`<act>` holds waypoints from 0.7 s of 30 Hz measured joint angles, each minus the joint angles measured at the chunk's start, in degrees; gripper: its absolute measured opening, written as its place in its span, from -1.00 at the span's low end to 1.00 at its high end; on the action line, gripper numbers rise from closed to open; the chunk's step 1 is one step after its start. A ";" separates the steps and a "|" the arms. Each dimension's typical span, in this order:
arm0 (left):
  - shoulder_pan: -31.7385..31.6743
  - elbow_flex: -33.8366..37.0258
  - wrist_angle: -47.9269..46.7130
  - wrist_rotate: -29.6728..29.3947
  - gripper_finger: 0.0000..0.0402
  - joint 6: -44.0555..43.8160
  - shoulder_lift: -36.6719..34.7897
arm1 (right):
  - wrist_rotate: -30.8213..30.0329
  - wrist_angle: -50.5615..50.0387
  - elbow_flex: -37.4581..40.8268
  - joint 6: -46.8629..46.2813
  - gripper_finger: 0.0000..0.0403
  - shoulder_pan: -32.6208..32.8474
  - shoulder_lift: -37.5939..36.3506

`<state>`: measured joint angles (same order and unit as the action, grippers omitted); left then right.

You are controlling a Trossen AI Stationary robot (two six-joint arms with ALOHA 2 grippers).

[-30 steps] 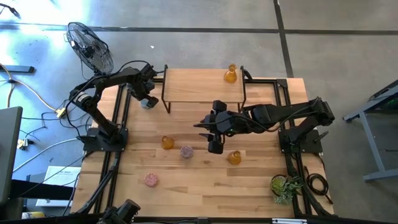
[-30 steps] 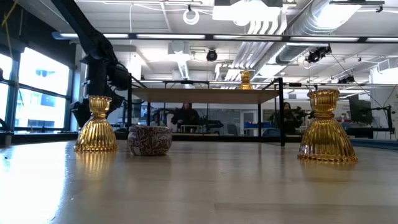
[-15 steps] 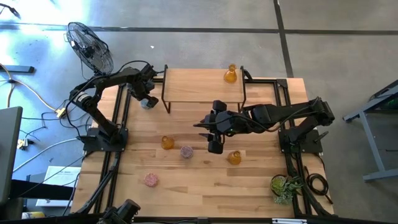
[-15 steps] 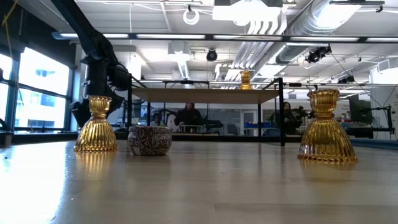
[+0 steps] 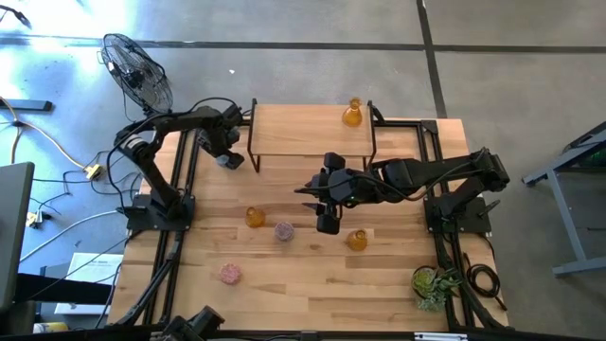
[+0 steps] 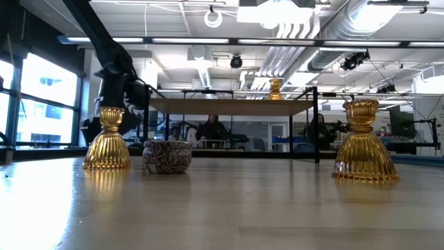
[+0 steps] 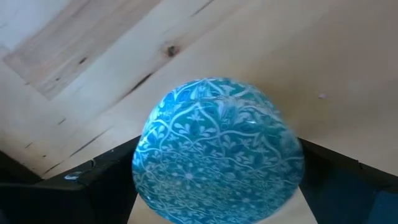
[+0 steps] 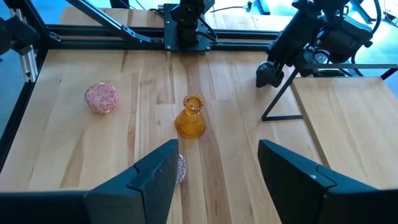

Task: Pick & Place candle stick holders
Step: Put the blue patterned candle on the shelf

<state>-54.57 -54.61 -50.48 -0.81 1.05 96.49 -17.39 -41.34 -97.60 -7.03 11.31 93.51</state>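
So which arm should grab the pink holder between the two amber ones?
Right. The right gripper hangs open near the pink holder, while the left gripper, by the raised shelf, is just closing on the blue holder.

Open tabletop (image 5: 303,279) lies along the near edge — only 1 pink holder (image 5: 229,275) there. Mid-table, the right gripper (image 5: 327,224) hangs between 2 amber holders (image 5: 255,217) — tight passage.
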 joint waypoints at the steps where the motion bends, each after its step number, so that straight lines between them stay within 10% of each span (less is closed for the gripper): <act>1: -0.06 0.00 -0.02 -0.06 0.80 0.01 0.02 | 0.00 0.00 0.00 0.00 0.08 0.00 0.00; 21: -0.11 -0.04 -0.33 -4.48 0.46 0.49 -0.06 | 0.00 0.00 0.00 0.00 0.08 0.00 0.00</act>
<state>-54.68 -54.65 -50.82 -5.29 1.54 96.42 -17.39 -41.34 -97.60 -7.03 11.31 93.51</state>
